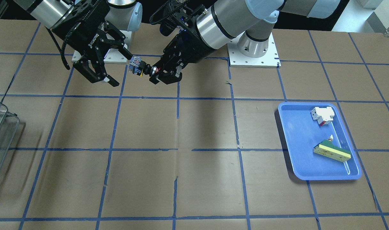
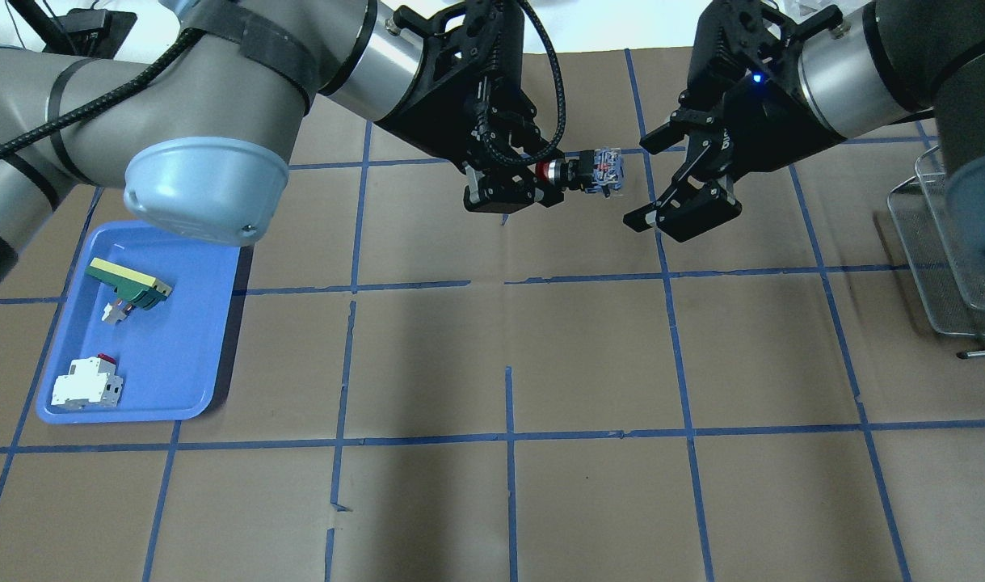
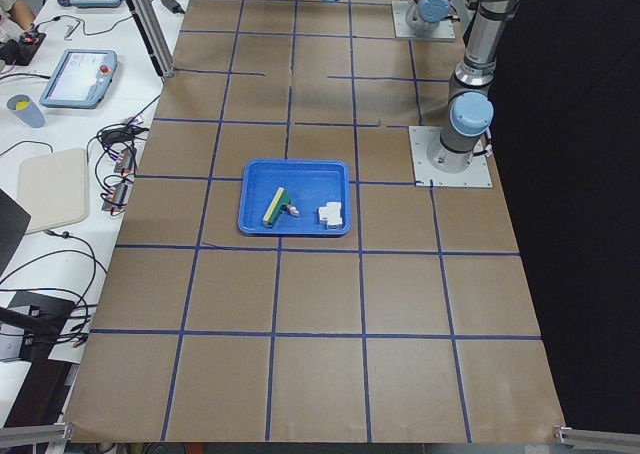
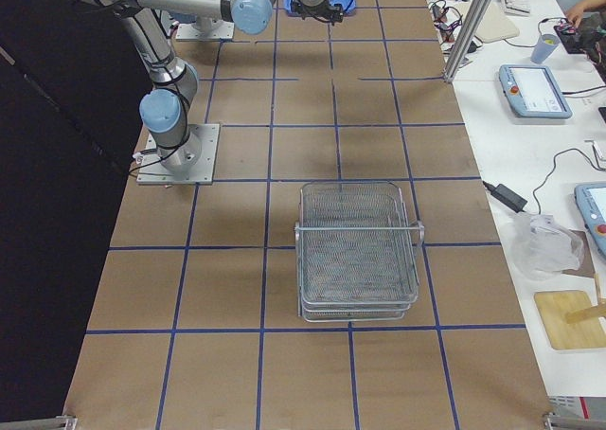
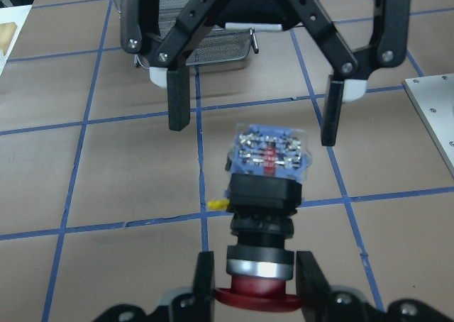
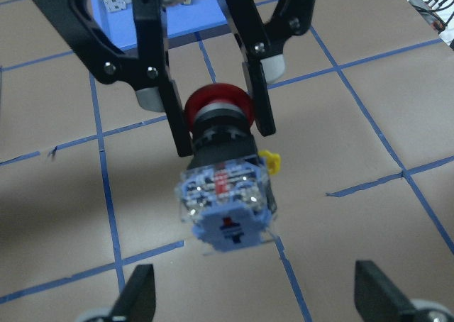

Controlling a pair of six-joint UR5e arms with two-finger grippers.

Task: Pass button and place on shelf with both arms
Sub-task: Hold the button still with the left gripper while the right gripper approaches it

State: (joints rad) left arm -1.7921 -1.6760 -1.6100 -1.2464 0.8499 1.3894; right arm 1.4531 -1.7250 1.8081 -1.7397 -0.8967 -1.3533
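Two grippers meet over the table, button held by the left

One arm has the button: the left gripper is clamped on its red mushroom head, one finger on each side, as the left wrist view shows plainly. The button lies roughly level in the air above the brown paper-covered table, with the black body and the blue-and-white rear block sticking out toward the other arm.

Facing it, the right gripper has its fingers spread wide. Its fingertips stand just short of the blue-and-white block, one to each side of it, and touch nothing.

Well off to the robot's right, at the table's end, stands the wire-mesh shelf, apart from both arms.

On the robot's left side lies a blue tray. It holds a white-and-red boxy switch and a yellow-green wedge block, set apart from one another.
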